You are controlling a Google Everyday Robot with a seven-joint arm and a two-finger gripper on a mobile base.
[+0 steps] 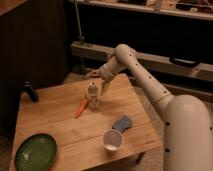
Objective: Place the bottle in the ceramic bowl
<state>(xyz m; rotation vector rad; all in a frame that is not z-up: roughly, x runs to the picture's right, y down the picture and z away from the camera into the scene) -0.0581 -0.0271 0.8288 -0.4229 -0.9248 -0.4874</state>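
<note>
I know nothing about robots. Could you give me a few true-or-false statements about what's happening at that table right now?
1. The bottle stands upright on the wooden table. True.
2. The bottle is inside the green bowl. False: the bowl sits at the table's front left corner, well apart from the bottle.
3. The claw hovers close above the bottle's cap. True.
4. The white cup lies tipped over. False: it stands upright near the front edge.
5. The carrot is in the cup. False: it lies on the table beside the bottle.

Jaws hang close above the bottle (93, 96) on the table (60, 125), carrot stick (81, 107) just left (ceramic bowl (35, 152) front-left).
</note>
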